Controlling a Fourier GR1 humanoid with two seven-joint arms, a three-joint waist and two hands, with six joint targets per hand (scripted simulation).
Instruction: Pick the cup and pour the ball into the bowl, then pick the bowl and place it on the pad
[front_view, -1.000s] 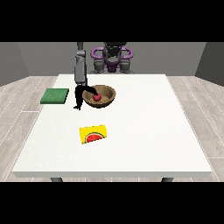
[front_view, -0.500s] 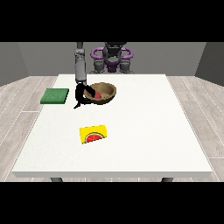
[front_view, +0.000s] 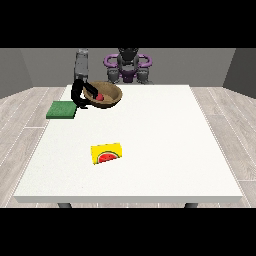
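Note:
A brown bowl (front_view: 111, 93) with a red ball (front_view: 100, 96) inside hangs a little above the table near its far left corner, tilted slightly. The black hand at the view's left (front_view: 79, 94) has its fingers curled over the bowl's left rim. The green pad (front_view: 61, 109) lies flat on the table just below and to the left of that hand. No hand shows at the view's right (front_view: 143, 76). I see the cup.
A yellow cup with a watermelon picture (front_view: 107, 153) lies at the table's front middle. The white table (front_view: 165, 145) stretches wide to the right and front. The robot's torso (front_view: 128, 61) stands behind the far edge.
The hand at the view's left has carried the bowl with the ball upward and leftward, closer to the green pad. The cup and pad have not moved.

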